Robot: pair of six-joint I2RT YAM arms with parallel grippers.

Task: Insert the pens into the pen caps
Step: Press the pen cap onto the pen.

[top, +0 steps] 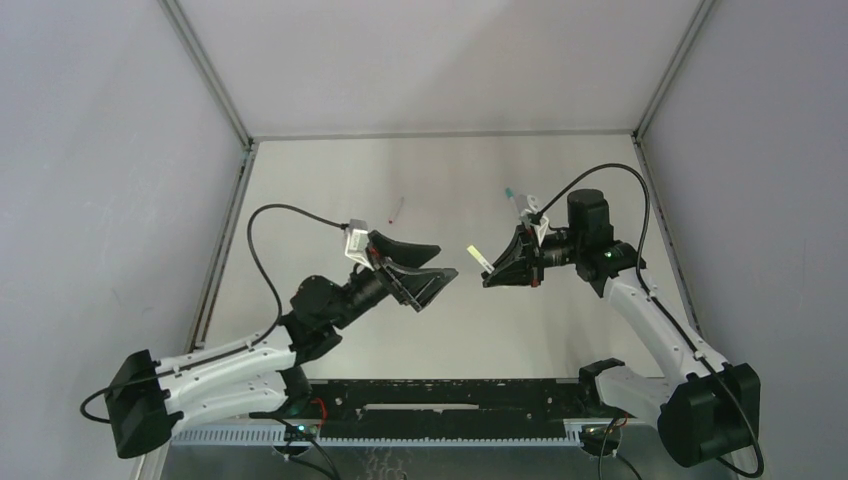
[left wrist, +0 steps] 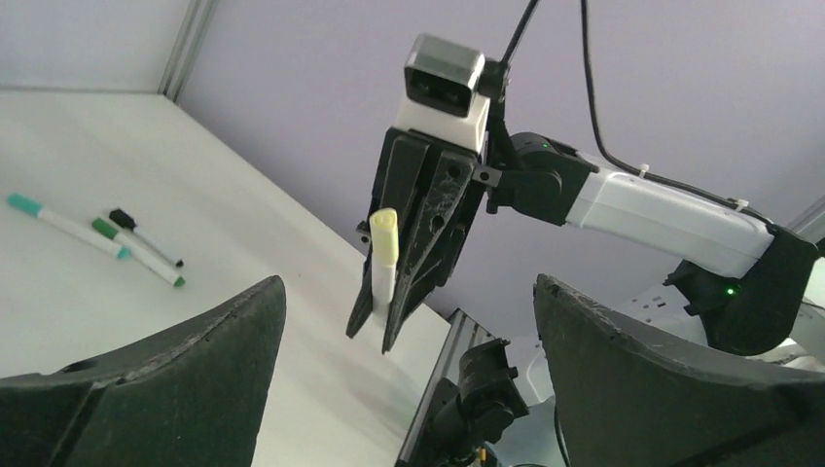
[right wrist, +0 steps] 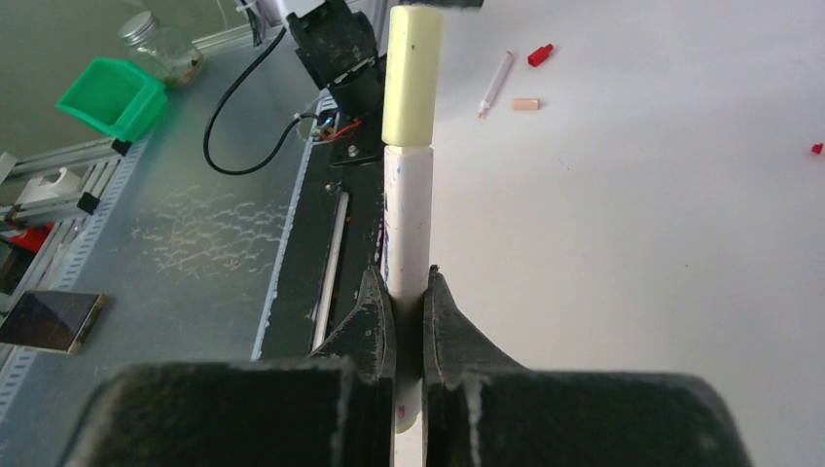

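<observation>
The left claw [top: 445, 260] is seen spread wide with nothing held between its fingers, which are pointed toward the right claw [top: 487, 280] just beside it above the bench [top: 330, 180]. The right claw is clamped tight on the white barrel of a pen [right wrist: 409, 224], which is held above the bench with a yellow-green cap [right wrist: 412, 78] seated on its free end. A teal-capped pen [left wrist: 58, 222], a green-capped pen [left wrist: 136, 251] and a black-capped pen [left wrist: 146, 236] are laid close together on the bench. Elsewhere on the bench, an uncapped pen [right wrist: 494, 86] is found near a red cap [right wrist: 540, 54] and a peach cap [right wrist: 525, 103].
</observation>
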